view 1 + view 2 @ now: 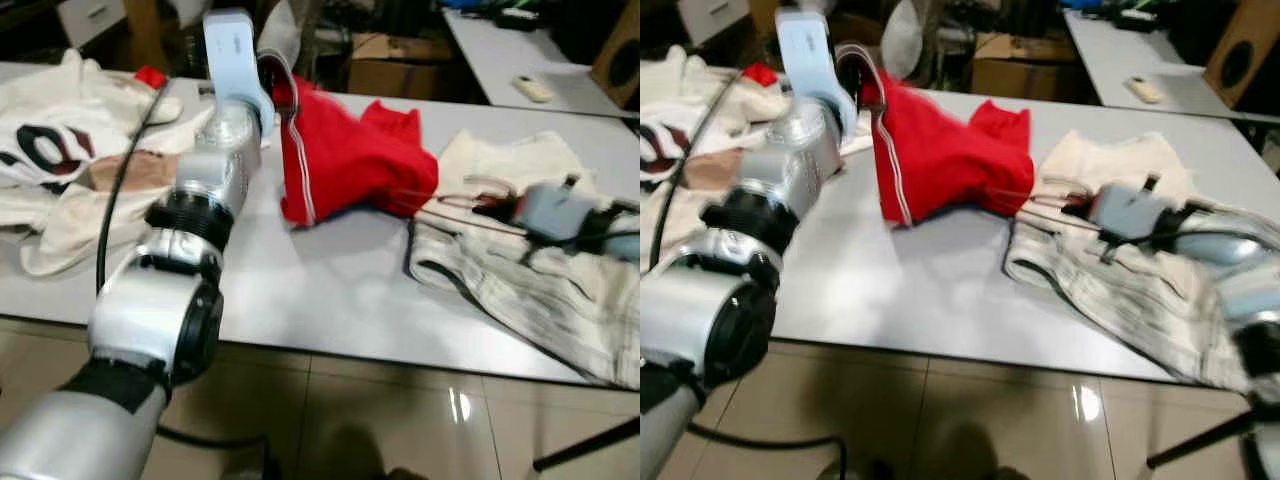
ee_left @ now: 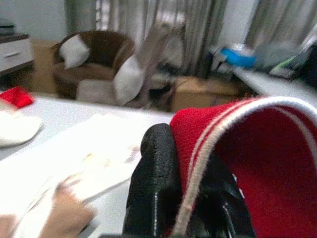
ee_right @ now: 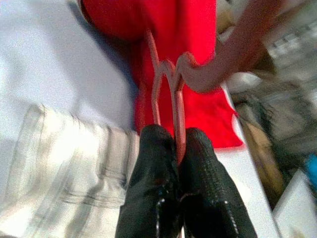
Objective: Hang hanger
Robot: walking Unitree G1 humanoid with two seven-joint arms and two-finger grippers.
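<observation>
Pink wire hanger (image 3: 166, 94) is pinched between the right gripper (image 3: 179, 148)'s two black fingers, its far end poking into the red cloth garment (image 1: 345, 160) on the white table (image 1: 330, 290). Left gripper (image 2: 185, 198) is clamped on that garment's white-striped hem, lifting it.

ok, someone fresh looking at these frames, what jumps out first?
The red garment mid-table, its white-trimmed edge lifted off the grey table and pinched by the left gripper. Next, the right gripper to its right, shut on a pink hanger that reaches toward the red cloth, above the striped cream garment. More pale clothes lie at the table's left end.
</observation>
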